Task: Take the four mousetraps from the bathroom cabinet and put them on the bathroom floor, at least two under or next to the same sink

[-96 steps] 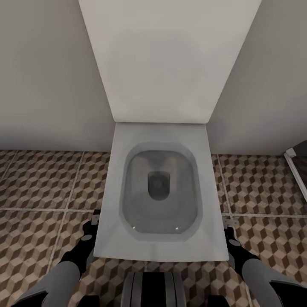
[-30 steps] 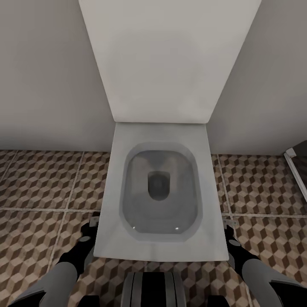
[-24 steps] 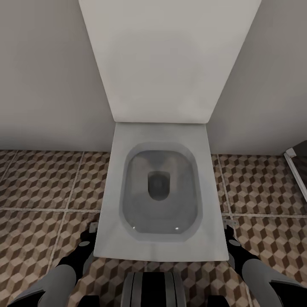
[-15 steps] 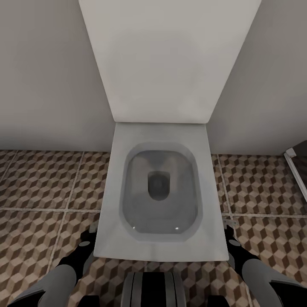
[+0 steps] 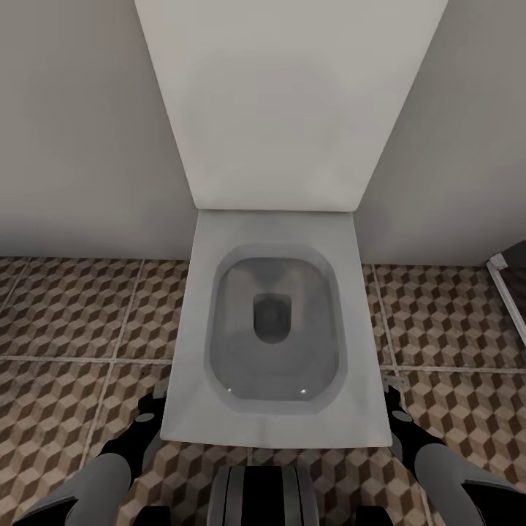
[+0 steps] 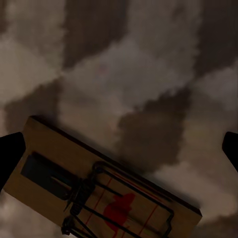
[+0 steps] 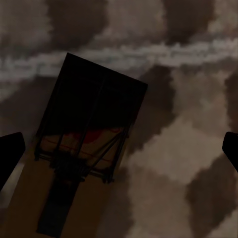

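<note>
Flanking a white toilet, the left gripper and right gripper hang spread wide, each above a mousetrap on the bathroom floor.

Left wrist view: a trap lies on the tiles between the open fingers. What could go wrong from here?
1. The mousetrap sits close to one finger of the open left tool; pulling away sideways could drag it.
2. The second mousetrap under the right tool and the first both lie beside the toilet, not a sink, so the sink condition may go unmet.
</note>
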